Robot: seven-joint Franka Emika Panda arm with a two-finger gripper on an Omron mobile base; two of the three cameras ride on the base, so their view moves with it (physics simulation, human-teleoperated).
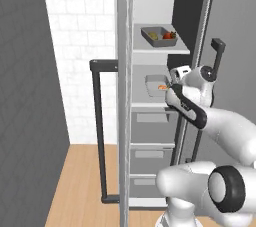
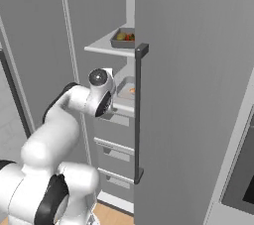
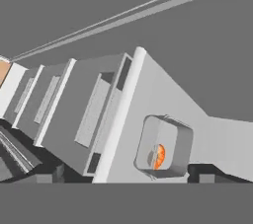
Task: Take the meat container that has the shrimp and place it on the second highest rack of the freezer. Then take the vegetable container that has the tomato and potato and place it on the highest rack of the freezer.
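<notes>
The pale meat container point(image 1: 155, 85) with the orange shrimp point(image 1: 162, 87) rests on the second white shelf point(image 1: 142, 104) inside the open freezer point(image 1: 150, 136). In the hand view the meat container point(image 3: 163, 146) and shrimp point(image 3: 159, 156) lie just ahead, between the fingertips. My gripper point(image 1: 170, 87) is open and empty, at the tray's right end; its tips point(image 3: 126, 176) stand wide apart. The darker vegetable container point(image 1: 160, 36) with the potato point(image 1: 153, 35) and tomato point(image 1: 171, 35) sits on the highest rack point(image 1: 155, 49). From the right, the vegetable container point(image 2: 124, 37) is above the meat container point(image 2: 127, 89).
Grey drawers point(image 1: 150, 127) fill the freezer below the shelves. One open door with a long black handle point(image 1: 98, 131) stands to the left. Another grey door with a black bar handle point(image 2: 140, 112) hangs close on the right. A white tiled wall point(image 1: 80, 46) and wooden floor point(image 1: 80, 186) lie left.
</notes>
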